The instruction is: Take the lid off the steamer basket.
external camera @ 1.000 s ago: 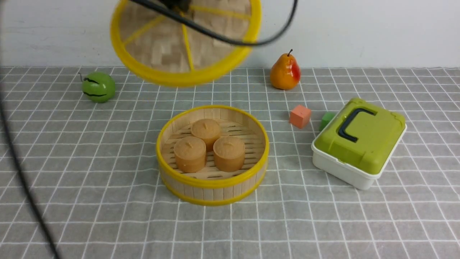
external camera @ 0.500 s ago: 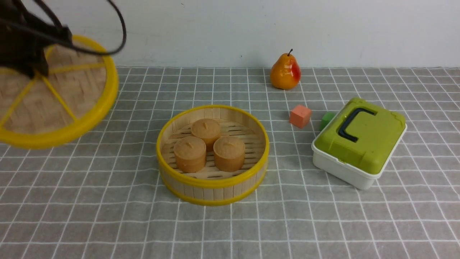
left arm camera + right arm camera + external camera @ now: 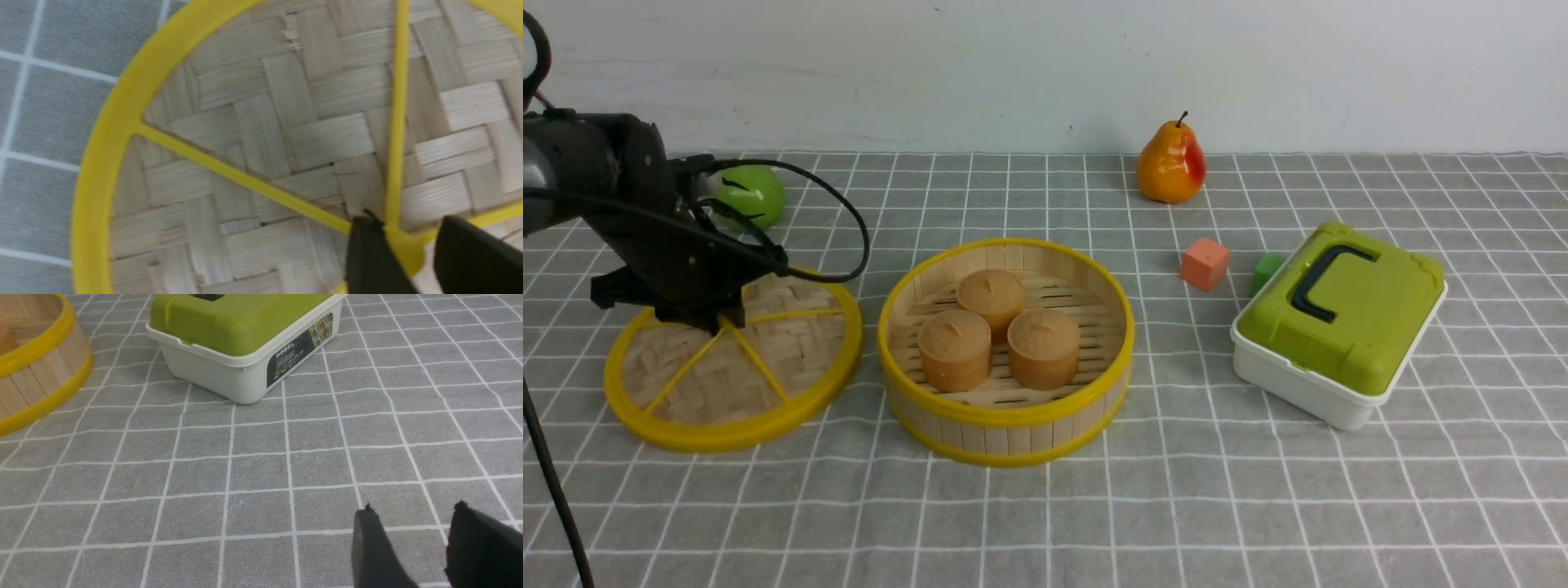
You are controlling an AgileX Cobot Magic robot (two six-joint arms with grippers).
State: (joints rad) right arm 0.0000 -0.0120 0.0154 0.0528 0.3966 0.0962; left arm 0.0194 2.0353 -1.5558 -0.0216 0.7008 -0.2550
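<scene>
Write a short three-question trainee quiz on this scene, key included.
1. True or false: the lid lies on top of the steamer basket.
2. How many brown buns sit inside the steamer basket?
3. Fill in the blank: the green rectangular lid has a ____ handle.

Key: 1. False, it lies beside it, on the robot's left; 2. Three; 3. Black.

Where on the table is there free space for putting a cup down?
Free: the cloth in front of the basket and box, and the strip between those two. Crowded: the left side, where the lid lies close beside the basket, under the left arm.
</scene>
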